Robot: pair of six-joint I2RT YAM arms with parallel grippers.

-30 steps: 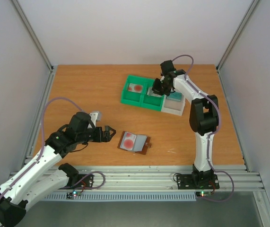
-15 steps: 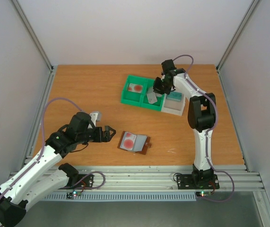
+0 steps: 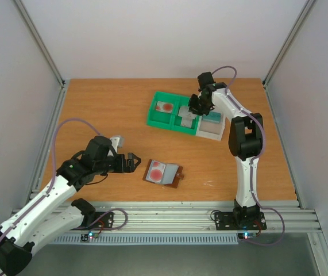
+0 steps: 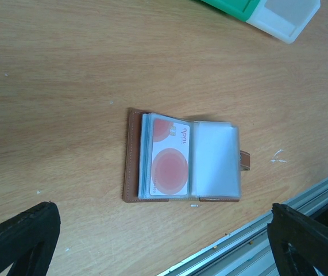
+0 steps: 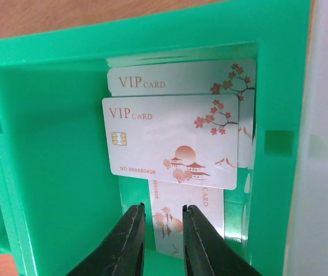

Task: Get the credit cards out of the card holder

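right gripper (image 5: 164,211): jaws a little apart, clamped on nothing, low in a green tray (image 5: 49,144) compartment over three overlapping vip cards (image 5: 172,141). judged: placed to let a card lie there. the tray walls stand close on both sides. left gripper (image 3: 131,162): jaws wide apart, empty, aimed at the card holder (image 4: 215,158), judged ready to steady it. the holder lies open, lower centre of the top view, with a red-circle card (image 4: 165,164) in its left pocket, not yet out. nothing stands between.
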